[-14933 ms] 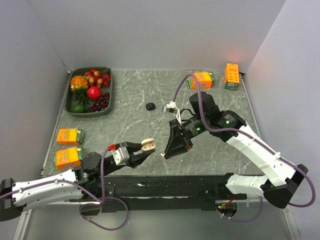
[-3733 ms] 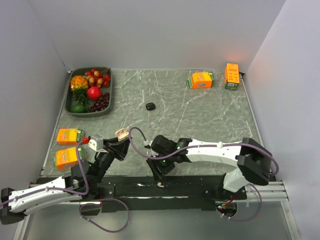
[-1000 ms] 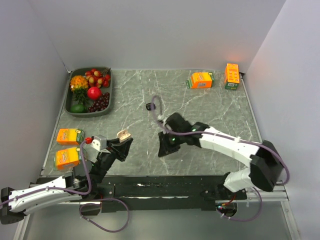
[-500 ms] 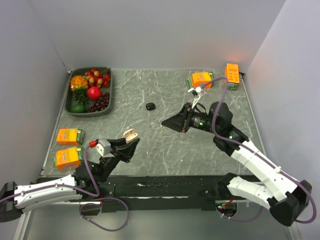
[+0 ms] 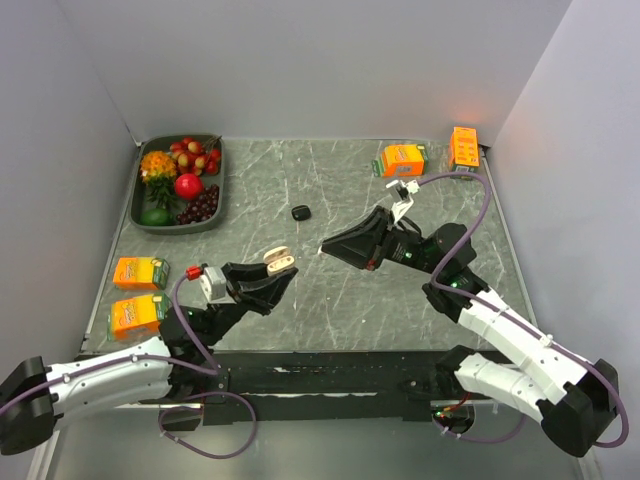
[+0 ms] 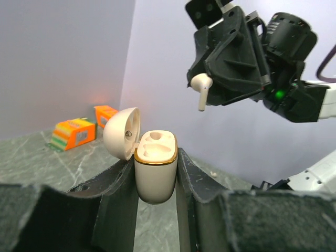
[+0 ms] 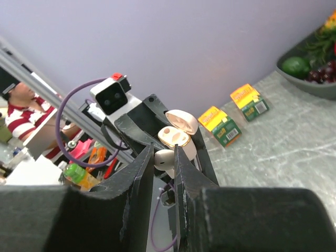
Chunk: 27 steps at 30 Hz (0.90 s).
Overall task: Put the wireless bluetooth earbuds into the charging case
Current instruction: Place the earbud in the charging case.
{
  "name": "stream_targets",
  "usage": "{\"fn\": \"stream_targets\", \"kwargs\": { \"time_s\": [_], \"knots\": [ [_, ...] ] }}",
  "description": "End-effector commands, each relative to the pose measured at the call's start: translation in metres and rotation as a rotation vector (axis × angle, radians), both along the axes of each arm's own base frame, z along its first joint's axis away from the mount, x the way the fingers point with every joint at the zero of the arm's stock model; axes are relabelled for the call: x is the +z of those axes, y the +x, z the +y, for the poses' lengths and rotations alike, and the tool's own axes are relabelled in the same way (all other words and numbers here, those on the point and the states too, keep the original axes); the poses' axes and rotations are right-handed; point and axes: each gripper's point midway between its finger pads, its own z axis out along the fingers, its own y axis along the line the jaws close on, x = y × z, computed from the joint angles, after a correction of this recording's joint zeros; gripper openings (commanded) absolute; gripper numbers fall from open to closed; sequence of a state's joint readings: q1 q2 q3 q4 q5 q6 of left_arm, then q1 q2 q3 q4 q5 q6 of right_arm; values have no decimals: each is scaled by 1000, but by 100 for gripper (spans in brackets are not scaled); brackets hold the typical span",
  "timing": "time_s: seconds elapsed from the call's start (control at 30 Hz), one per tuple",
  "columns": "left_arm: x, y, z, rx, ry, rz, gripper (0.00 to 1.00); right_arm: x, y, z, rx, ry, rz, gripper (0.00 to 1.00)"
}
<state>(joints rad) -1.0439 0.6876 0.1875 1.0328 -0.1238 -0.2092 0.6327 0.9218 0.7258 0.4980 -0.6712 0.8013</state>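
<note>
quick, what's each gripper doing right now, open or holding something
left gripper: closed on the cream gold-rimmed charging case, lid open
right gripper: closed on a small white stemmed earbud

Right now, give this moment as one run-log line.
left gripper: shut on charging case, lid open, wells empty | right gripper: shut on white earbud, apart from case | step: insertion not yet done

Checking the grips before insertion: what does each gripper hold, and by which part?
Left gripper clamps the open charging case by its body. Right gripper pinches a white earbud by its head.
</note>
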Motion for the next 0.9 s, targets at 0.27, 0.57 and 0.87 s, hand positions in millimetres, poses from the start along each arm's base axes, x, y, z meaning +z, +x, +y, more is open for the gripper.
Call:
{"fn": "stream_targets", "kwargs": {
  "time_s": [0.27, 0.57, 0.87],
  "knots": [
    [27, -14, -22, -123, 5, -64, 1, 50, -28, 25, 122, 46, -227, 0],
    [17, -16, -26, -148, 32, -55, 1, 38, -31, 37, 152, 29, -237, 0],
    [18, -17, -28, -160, 22, -54, 1, 28, -34, 48, 181, 13, -229, 0]
  ]
}}
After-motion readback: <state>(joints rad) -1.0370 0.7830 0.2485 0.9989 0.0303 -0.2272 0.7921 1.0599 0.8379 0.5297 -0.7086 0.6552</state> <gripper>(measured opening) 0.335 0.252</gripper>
